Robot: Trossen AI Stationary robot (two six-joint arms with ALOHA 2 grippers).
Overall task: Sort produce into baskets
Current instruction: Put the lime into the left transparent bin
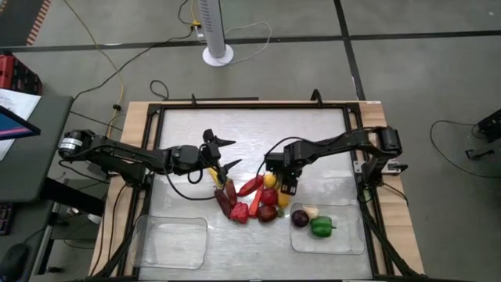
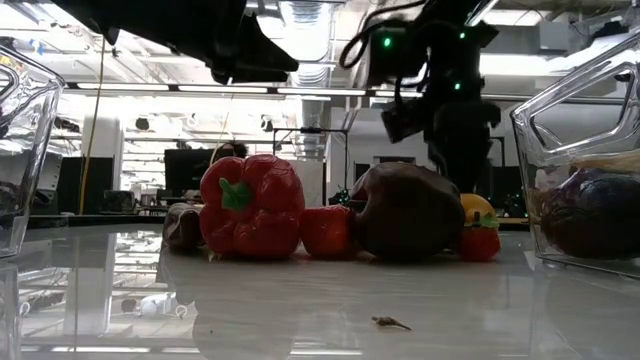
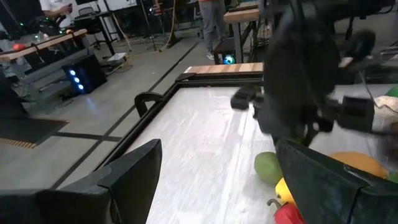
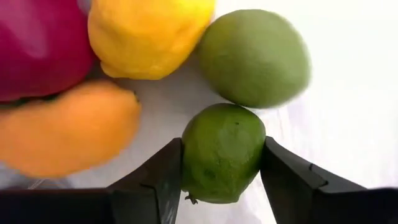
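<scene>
A lime [image 4: 222,152] is pinched by the right gripper [image 4: 222,180] — left gripper [image 1: 225,154] wide open, empty — slip risked if squeezed off-centre, round & glossy.

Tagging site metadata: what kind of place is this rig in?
Likely a robotics lab or workshop: bare concrete floor with loose cables, open ceiling with strip lights, and other workbenches with equipment beyond the table.

No readable text, label, brand, number or sign appears in any view, neither on the table [image 1: 258,133] nor in the room beyond it.
</scene>
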